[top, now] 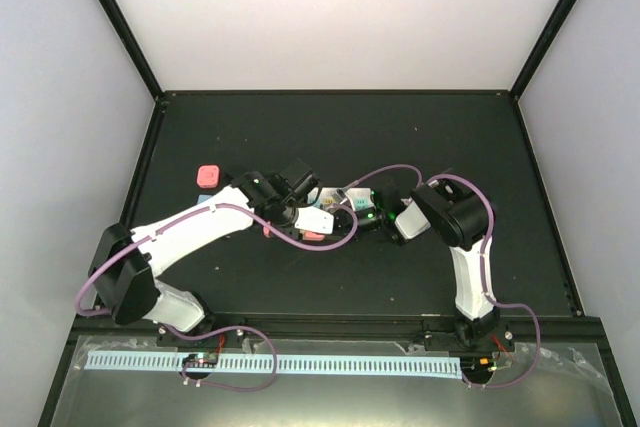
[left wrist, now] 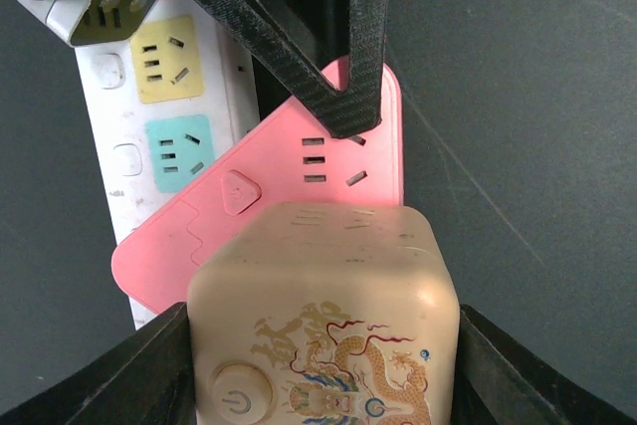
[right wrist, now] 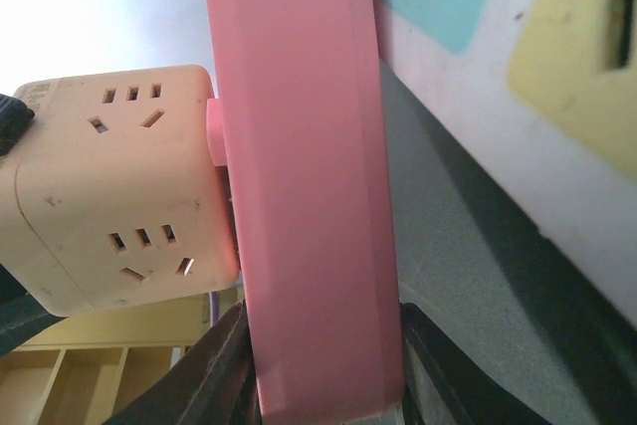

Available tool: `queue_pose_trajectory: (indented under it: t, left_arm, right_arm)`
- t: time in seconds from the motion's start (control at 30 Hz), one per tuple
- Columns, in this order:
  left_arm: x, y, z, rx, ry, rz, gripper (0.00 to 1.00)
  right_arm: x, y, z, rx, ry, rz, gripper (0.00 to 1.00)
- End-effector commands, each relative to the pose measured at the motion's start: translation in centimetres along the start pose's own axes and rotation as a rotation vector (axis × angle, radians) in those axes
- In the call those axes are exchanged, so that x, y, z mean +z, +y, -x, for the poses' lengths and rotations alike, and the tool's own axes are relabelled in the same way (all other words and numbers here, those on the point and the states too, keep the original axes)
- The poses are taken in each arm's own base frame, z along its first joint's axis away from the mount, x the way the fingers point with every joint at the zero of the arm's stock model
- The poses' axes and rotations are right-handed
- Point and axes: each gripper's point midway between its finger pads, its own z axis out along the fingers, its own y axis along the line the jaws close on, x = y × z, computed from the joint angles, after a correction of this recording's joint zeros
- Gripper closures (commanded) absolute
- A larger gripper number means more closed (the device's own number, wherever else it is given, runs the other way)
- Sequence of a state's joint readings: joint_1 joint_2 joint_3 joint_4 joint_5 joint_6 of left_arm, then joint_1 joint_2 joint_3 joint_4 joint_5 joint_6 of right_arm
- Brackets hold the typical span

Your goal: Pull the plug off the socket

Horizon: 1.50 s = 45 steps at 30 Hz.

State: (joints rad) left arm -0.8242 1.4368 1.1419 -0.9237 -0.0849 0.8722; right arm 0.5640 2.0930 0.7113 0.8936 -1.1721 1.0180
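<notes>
My left gripper (left wrist: 323,370) is shut on the plug, a cream cube adapter (left wrist: 323,316) with a dragon print and a power button. The cube is plugged into the face of a flat pink socket block (left wrist: 289,161). My right gripper (right wrist: 318,385) is shut on the edge of that pink block (right wrist: 309,196), and the cube (right wrist: 109,186) sticks out to its left. The long white power strip (left wrist: 119,146), with yellow and blue outlet faces, lies under the pink block. In the top view both grippers, left (top: 305,215) and right (top: 362,217), meet at mid-table.
A small pink piece (top: 208,175) with a blue piece beside it lies on the black table just beyond the left forearm. Purple cables loop round both arms. Black frame posts stand at the table's far corners.
</notes>
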Motion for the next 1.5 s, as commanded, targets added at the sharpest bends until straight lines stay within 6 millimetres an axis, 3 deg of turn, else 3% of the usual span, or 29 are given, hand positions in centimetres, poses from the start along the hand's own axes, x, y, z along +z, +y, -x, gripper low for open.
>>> queue_pose_trajectory:
  t: [0.0,0.53,0.63,0.87,1.03,1.23,1.4,1.47]
  left_arm:
    - [-8.2,1.1,5.1,0.054,-0.295,0.085,0.78]
    - [-4.3,1.8,5.5,0.129,-0.079,0.122,0.78]
    - [-4.9,2.2,5.3,0.111,-0.076,0.142,0.80]
    - [-9.8,1.9,6.2,-0.048,-0.347,0.090,0.82]
    - [-10.0,1.2,6.1,-0.046,-0.376,0.063,0.81]
    - [-9.3,2.8,8.0,-0.006,-0.333,0.074,0.81]
    - [-9.9,3.6,5.9,-0.065,-0.309,0.104,0.81]
    - [-10.3,3.7,4.6,-0.120,-0.324,0.101,0.81]
  right_arm:
    - [-2.3,-10.1,0.2,0.312,-0.200,-0.325,0.99]
    - [-2.3,-10.4,0.1,0.315,-0.194,-0.343,0.99]
    - [-2.3,-10.5,0.1,0.316,-0.195,-0.344,0.99]
    - [-2.5,-10.7,0.1,0.327,-0.200,-0.349,0.99]
    - [-2.6,-10.7,0.1,0.326,-0.202,-0.354,0.99]
    - [-2.5,-10.4,0.3,0.320,-0.197,-0.341,0.99]
    - [-2.4,-9.6,0.9,0.294,-0.202,-0.323,0.98]
    - [-2.4,-9.3,1.0,0.282,-0.202,-0.315,0.92]
